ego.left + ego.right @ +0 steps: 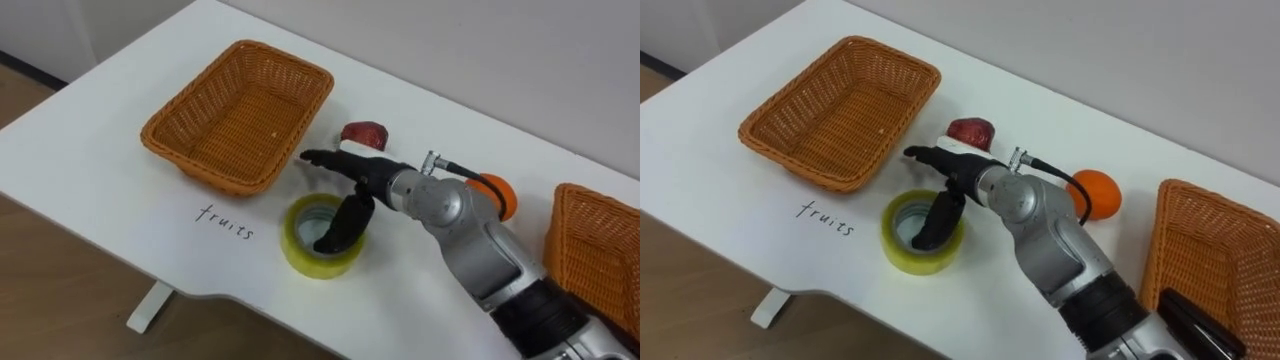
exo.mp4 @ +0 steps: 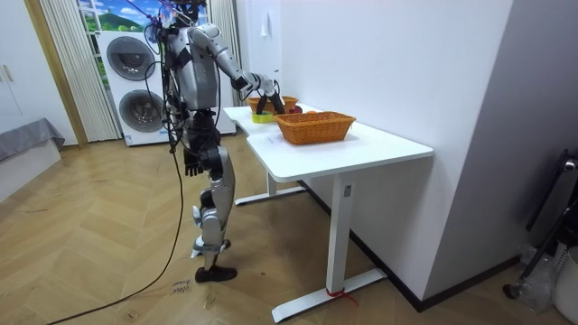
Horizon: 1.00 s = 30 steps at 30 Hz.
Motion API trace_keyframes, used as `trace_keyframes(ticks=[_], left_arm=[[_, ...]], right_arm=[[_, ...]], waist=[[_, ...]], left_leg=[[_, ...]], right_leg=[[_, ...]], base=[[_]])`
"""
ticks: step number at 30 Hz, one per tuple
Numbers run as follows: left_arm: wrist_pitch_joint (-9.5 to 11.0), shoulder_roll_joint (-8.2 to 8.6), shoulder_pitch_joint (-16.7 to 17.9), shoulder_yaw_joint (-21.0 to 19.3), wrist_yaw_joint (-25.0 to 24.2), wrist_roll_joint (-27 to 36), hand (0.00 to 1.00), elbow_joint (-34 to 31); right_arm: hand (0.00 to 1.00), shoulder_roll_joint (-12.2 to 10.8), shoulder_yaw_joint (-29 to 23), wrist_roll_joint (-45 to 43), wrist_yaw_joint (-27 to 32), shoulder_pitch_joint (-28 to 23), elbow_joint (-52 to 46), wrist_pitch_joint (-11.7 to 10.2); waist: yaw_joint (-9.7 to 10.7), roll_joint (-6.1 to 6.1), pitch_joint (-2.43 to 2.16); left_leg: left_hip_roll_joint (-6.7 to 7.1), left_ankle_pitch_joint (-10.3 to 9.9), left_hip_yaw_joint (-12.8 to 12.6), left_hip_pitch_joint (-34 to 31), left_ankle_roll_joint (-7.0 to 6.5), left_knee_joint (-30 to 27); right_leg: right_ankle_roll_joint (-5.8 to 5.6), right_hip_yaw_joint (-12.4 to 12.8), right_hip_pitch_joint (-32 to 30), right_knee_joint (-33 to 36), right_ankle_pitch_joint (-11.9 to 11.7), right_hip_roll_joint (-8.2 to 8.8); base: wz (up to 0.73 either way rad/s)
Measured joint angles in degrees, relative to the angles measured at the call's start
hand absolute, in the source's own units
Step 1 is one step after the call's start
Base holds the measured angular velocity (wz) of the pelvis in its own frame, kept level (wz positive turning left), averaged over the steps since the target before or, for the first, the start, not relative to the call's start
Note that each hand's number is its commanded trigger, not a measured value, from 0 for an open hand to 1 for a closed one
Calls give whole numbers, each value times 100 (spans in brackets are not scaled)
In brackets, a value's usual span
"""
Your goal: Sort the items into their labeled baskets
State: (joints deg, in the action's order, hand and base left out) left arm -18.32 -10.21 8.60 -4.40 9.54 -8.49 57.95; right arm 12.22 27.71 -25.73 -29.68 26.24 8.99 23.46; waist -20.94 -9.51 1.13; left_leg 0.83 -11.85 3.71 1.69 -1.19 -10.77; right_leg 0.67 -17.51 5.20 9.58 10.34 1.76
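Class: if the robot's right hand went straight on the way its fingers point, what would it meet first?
Probably the yellow tape roll, its side wall just beyond the right hand's lower finger; depth is unclear, it might meet the table top first.

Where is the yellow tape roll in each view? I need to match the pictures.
Left eye view: tape roll low centre, near the table's front edge, under the right hand.
Right eye view: tape roll low, left of centre.
Room view: small yellow spot at the table's far end.
Shared landmark: the wicker basket nearest the roll.
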Motion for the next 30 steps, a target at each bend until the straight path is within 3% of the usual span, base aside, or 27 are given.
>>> trace_keyframes(ticks=[1,2,3,4,16,30], left_arm=[[0,-1,-15,-1,0,0,0,36],[0,-1,-20,-1,0,-4,0,54],[-1,-1,-29,-1,0,-4,0,66],[-3,-1,-28,-1,-1,-3,0,71],[13,-17,-87,-1,-1,-2,0,290],[80,-56,-217,-4,-1,0,0,530]], right_arm=[[0,-4,4,-99,-76,0,-2,2],[58,-12,16,-180,-118,0,-6,10],[68,-41,32,-335,-206,0,-18,41],[100,-65,34,-442,-288,-2,-17,51],[100,-178,39,-1286,-539,40,-83,168],[100,-234,45,-1333,-905,12,-56,238]], waist=[[-4,0,0],[-10,0,0],[-10,0,0],[-10,-1,0],[-28,-13,-9],[-77,-57,-35]], left_leg=[[1,0,0,1,0,-2],[1,0,-1,2,0,-1],[1,0,-3,6,0,1],[0,1,-3,9,-1,0],[-4,1,6,94,-3,16],[-12,3,-28,101,-6,-2]], right_leg=[[0,4,1,0,0,0],[0,5,1,0,0,1],[0,5,1,1,0,2],[0,7,1,0,0,4],[0,13,76,0,0,8],[0,27,82,2,0,17]], base=[[0],[0],[0],[0],[0],[-1]])
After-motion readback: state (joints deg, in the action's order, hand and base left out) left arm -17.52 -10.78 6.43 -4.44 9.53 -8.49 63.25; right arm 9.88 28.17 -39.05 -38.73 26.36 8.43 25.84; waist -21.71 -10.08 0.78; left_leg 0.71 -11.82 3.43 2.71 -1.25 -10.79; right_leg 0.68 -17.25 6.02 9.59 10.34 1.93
